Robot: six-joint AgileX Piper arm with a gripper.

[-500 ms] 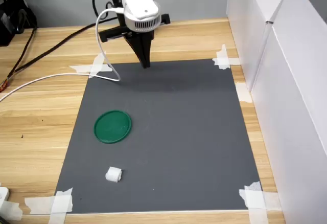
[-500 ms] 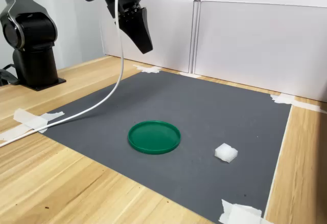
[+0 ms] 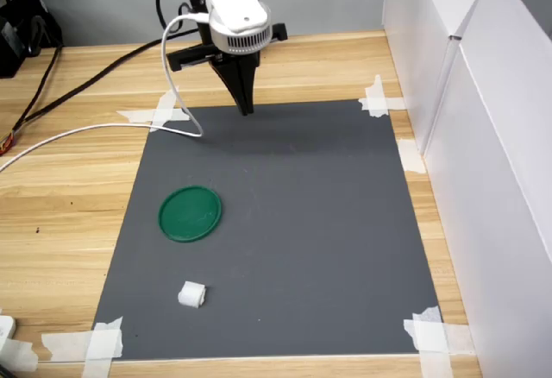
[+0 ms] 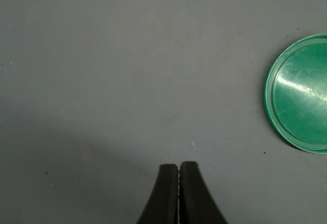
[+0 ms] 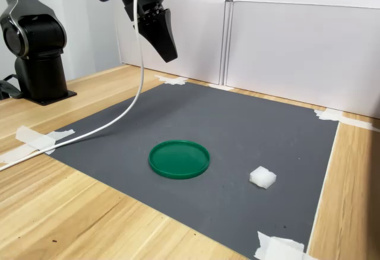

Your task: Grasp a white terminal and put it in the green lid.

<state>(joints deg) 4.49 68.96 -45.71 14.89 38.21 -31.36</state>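
Claw point(image 3: 245, 109) closed, nothing in it, hanging high over the far edge of the grey mat point(image 3: 293, 223). I see the white terminal point(image 3: 191, 294) on the mat's near-left corner in the first exterior view, just nearer than the green lid point(image 3: 190, 214), not touching. Lid is empty. Wrist view shows the lid only.

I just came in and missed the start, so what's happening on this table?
A robot arm's gripper hangs shut and empty above the far end of a grey mat. A green lid lies flat on the mat with nothing in it. A small white terminal sits on the mat apart from the lid, untouched. Nothing has been picked up yet.
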